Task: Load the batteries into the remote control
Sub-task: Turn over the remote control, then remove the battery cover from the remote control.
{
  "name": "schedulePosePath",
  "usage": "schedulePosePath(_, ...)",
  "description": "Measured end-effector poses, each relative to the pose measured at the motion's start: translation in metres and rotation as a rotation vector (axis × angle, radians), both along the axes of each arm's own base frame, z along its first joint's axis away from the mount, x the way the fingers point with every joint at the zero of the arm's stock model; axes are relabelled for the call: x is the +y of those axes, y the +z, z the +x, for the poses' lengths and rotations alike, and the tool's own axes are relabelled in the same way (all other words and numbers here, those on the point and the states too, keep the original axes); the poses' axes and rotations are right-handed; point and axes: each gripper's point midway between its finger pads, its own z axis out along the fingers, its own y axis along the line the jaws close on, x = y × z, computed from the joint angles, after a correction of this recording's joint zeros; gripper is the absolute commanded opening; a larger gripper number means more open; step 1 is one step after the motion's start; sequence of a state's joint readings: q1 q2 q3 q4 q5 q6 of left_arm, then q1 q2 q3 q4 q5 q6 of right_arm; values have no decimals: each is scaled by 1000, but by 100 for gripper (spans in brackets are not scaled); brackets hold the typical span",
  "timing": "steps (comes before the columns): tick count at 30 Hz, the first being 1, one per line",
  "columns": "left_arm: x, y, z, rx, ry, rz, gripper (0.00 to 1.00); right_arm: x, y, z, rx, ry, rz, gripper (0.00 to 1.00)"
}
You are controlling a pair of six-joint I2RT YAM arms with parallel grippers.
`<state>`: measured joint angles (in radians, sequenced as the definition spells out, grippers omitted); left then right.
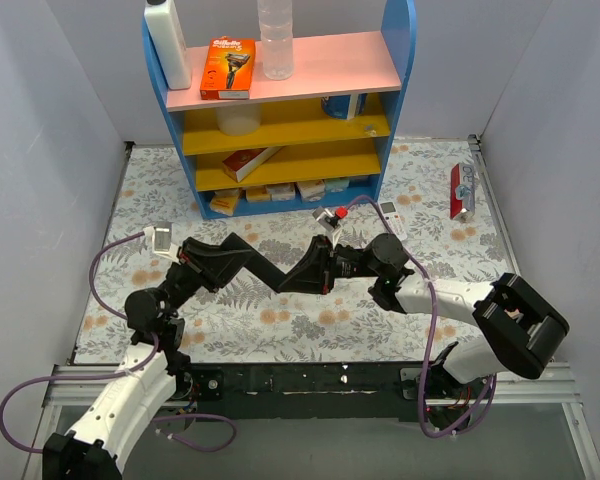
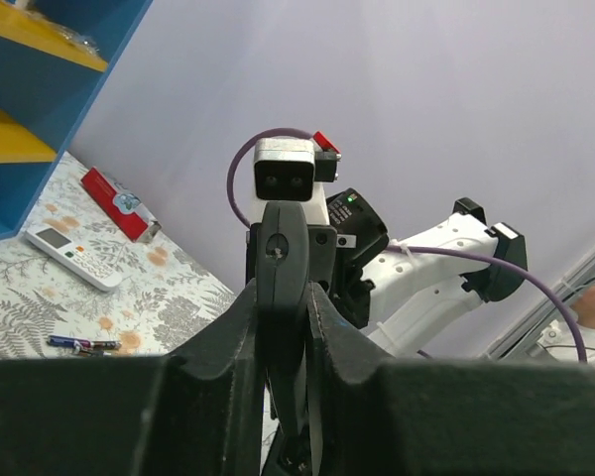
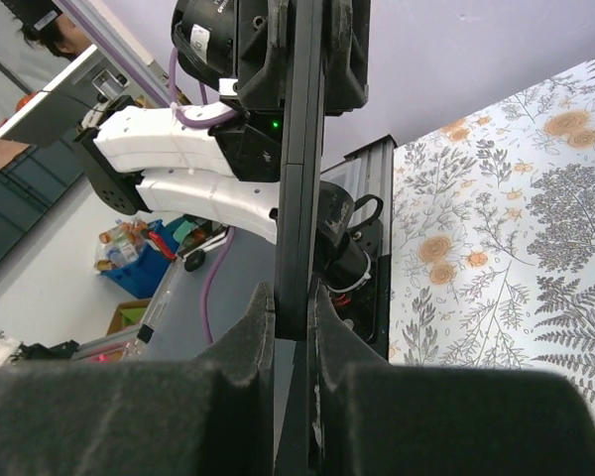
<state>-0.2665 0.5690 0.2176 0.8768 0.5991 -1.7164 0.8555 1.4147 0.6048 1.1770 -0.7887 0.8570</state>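
Two hands at one target, up off the desk! The left hand (image 2: 285, 297) is clenched on the slim black remote control (image 3: 299, 198). The right hand (image 3: 293, 302) is shut and empty close beside the same slab, which hangs edge-on between them at dead centre of the overhead view. The batteries (image 2: 84, 344) are nowhere near it. In the left wrist view they lie loose on the desk (image 1: 230, 320) out at nine o'clock from the hand, just at six o'clock of a white remote (image 2: 74, 253). A red pack (image 2: 119, 203) sits beyond at one o'clock of that remote.

My read is early days: the remote is secured, but no cell is in either hand. The battery bay can't be seen edge-on, so whether the cover is off I cannot tell. What's left is opening it if needed, fetching the cells and seating them.
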Motion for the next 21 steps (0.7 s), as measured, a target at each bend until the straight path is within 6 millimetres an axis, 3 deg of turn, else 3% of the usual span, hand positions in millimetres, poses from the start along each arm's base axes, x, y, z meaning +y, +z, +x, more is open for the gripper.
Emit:
schedulePosePath(1,0,1,-1,5,-7,-5,0,0,-1,1,-1,-3,-3,26)
schedulePosePath(3,-1,-1,-1,16,-5,-4,0,0,-4,3,-12,-11,-13,43)
schedulePosePath(4,0,-4,2,33,7,0,0,1,-8,5,-15,-21,-25,57)
schedulePosePath(7,4,-20,20,132,72,17,0,1,-20,13,-31,-76,-92,73)
schedulePosePath(10,11,-36,38,253,151,35,0,-2,-26,29,-97,-184,-174,80)
schedulePosePath(16,25,-64,65,447,295,84,0,-11,-17,72,-275,-424,-293,86)
schedulePosePath(21,34,-94,77,583,372,135,0,0,-27,92,-381,-494,-408,89)
